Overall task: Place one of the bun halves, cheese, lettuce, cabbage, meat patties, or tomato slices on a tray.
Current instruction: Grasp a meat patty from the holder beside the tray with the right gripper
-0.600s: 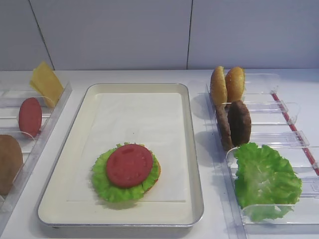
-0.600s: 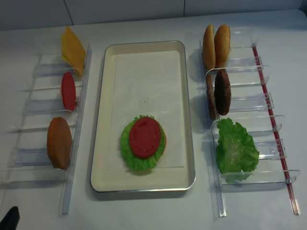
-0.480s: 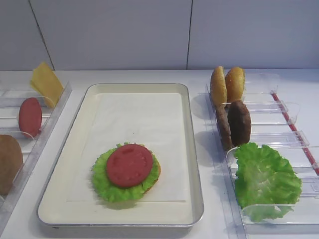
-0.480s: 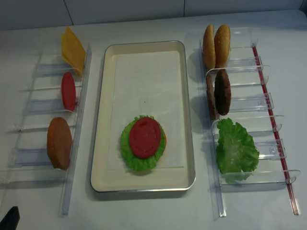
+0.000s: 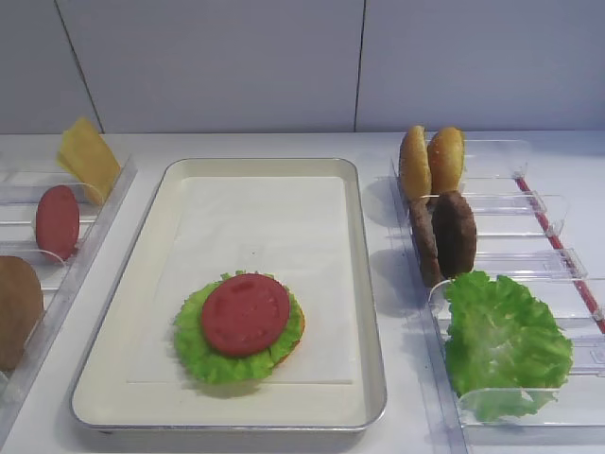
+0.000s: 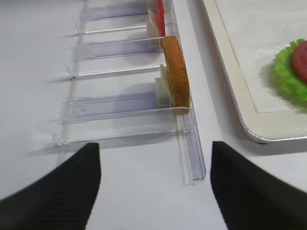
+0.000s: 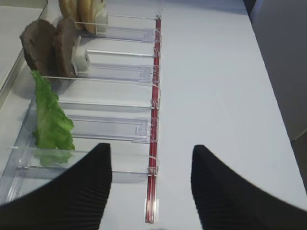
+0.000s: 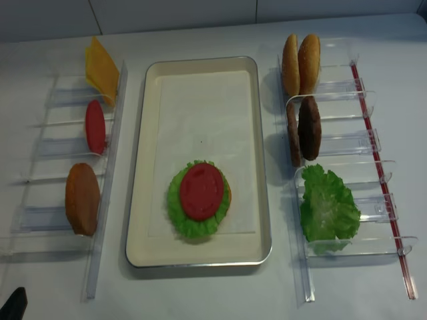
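Your right gripper [image 7: 151, 191], jaws spread and empty, sits nearer: the two rough dark-brown meat patties [image 7: 50, 45] stand on edge ahead-left.

We see a staged food-assembly test bench: a plain white counter [image 8: 213, 293] against bare pale wall panels [image 5: 217, 66], with clear plastic racks [image 8: 347, 143] of toy burger parts along its side edges.
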